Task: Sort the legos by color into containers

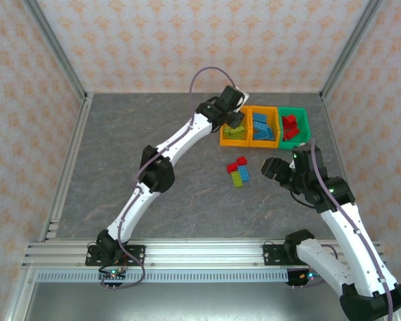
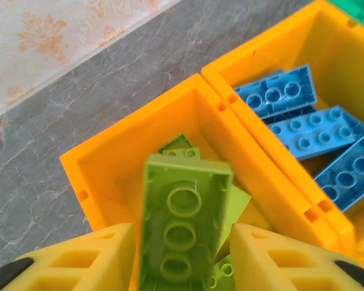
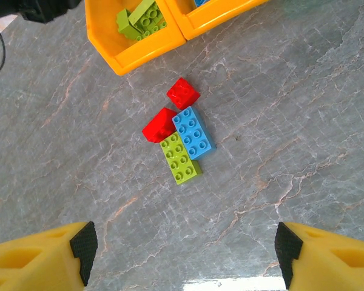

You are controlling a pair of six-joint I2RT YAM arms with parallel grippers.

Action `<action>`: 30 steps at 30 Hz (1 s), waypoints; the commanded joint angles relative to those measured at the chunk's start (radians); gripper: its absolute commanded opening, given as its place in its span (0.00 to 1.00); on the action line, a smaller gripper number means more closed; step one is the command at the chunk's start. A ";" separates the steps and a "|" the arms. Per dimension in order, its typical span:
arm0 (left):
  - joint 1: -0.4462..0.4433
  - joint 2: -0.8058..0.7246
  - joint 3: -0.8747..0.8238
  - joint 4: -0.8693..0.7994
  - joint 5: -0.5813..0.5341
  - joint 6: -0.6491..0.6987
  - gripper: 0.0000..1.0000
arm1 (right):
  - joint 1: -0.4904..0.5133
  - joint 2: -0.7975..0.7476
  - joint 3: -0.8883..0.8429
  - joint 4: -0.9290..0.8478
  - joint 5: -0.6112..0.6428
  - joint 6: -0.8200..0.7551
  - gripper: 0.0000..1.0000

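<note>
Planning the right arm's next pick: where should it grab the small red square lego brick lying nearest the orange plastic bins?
Probably from straight above: the red square brick lies flat, studs up. Pinch the pair of side walls facing bare table; another wall faces the second red brick and the light blue brick closely.

Bare grey marbled tabletop [image 1: 120,147] stretches wide on the left and along the near side. Far right of centre, the leftmost orange plastic bin [image 1: 234,136], the middle orange plastic bin [image 1: 262,127] and the green plastic bin [image 1: 306,124] touch in a row, leaving no gap. The left gripper [image 1: 236,120] blocks the leftmost bin's mouth, a lime green studded brick [image 2: 183,212] between its fingers. A tight cluster of four loose bricks [image 3: 181,136] lies between the bins and the right gripper [image 3: 182,245], whose fingers are spread wide, with bare table all round it.
</note>
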 commanded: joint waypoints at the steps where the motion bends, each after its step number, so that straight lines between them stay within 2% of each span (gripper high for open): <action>1: -0.003 -0.043 0.062 0.023 -0.062 0.005 0.55 | 0.002 -0.011 -0.007 -0.024 0.027 0.021 0.79; 3: -0.002 -0.060 0.061 0.009 -0.068 0.009 0.60 | 0.002 -0.010 -0.017 -0.020 0.025 0.025 0.79; 6: -0.002 -0.120 0.042 -0.041 -0.062 -0.010 0.58 | 0.002 -0.007 -0.032 -0.009 0.028 0.025 0.79; 8: -0.003 -0.211 -0.051 -0.041 -0.028 -0.042 0.57 | 0.002 0.000 -0.048 0.010 0.015 0.016 0.79; 13: -0.006 -0.667 -0.735 0.322 0.083 -0.150 0.57 | 0.037 0.056 -0.093 0.092 -0.013 0.015 0.79; 15: -0.009 -0.852 -0.946 0.425 0.104 -0.173 0.58 | 0.083 0.089 -0.111 0.126 0.009 0.018 0.79; 17: -0.018 -0.995 -1.107 0.455 0.127 -0.163 0.58 | 0.127 0.136 -0.127 0.161 0.036 0.022 0.79; 20: -0.051 -1.171 -1.270 0.406 0.163 -0.081 0.58 | 0.196 0.241 -0.141 0.224 0.074 0.023 0.78; 22: -0.085 -1.263 -1.334 0.317 0.193 -0.004 0.60 | 0.249 0.329 -0.136 0.272 0.114 0.017 0.78; 27: -0.151 -1.405 -1.376 0.064 0.289 0.212 0.71 | 0.323 0.563 -0.078 0.323 0.232 -0.009 0.77; 30: -0.153 -1.466 -1.430 0.011 0.328 0.365 0.76 | 0.340 0.680 -0.053 0.351 0.269 -0.027 0.76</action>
